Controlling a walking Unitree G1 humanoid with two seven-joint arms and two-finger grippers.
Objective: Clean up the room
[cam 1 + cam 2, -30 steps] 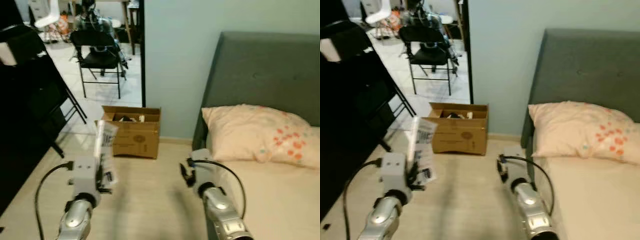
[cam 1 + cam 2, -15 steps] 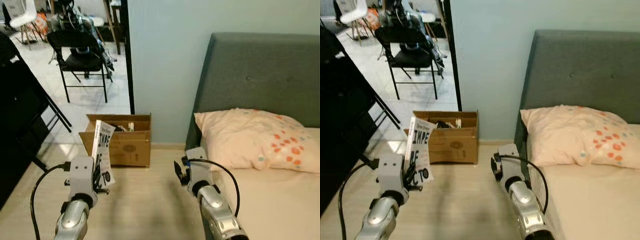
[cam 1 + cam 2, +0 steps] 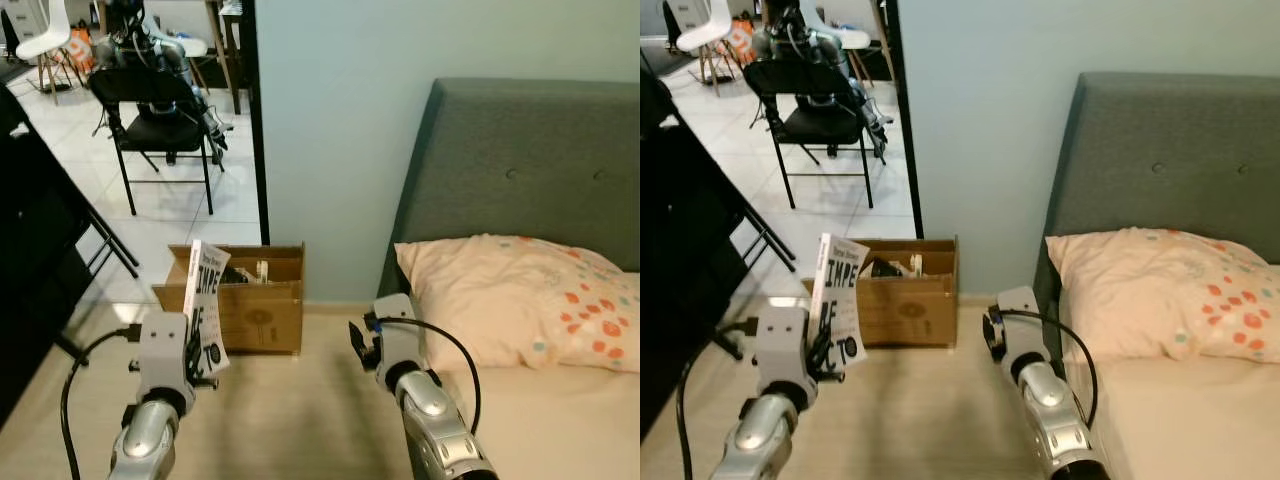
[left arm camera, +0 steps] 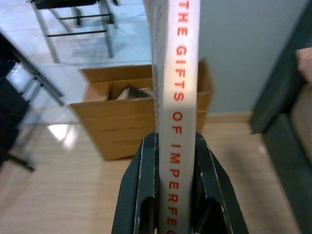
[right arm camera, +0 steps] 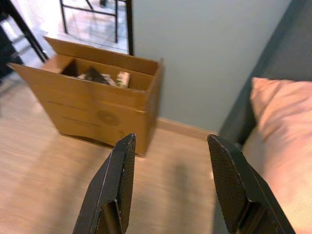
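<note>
Here the left gripper [image 4: 174,187] holds a white paperback book with red lettering on its spine [image 4: 176,97] upright above the pale wooden floor [image 3: 290,420], its two black fingers [image 4: 146,190] clamped on either side of the spine low down, so the book stands up out of them with its black-lettered cover turned toward the middle of the room. Beyond the book, on the floor against the pale blue wall [image 3: 340,110], sits an open brown cardboard box [image 3: 250,310] with its flaps up and a few small items lying inside; the book is in front of the box and apart from it, toward its left end. The right gripper [image 5: 170,187] is raised over the floor beside the bed, its fingers [image 5: 117,185] spread wide apart with nothing between them, pointing toward the box's right corner and the wall. To the right stands a bed with a grey upholstered headboard [image 3: 530,170], and a peach pillow with orange dots [image 3: 520,295] lies against it. Through the doorway at the left, a black folding chair [image 3: 160,110] stands on white tiles.
</note>
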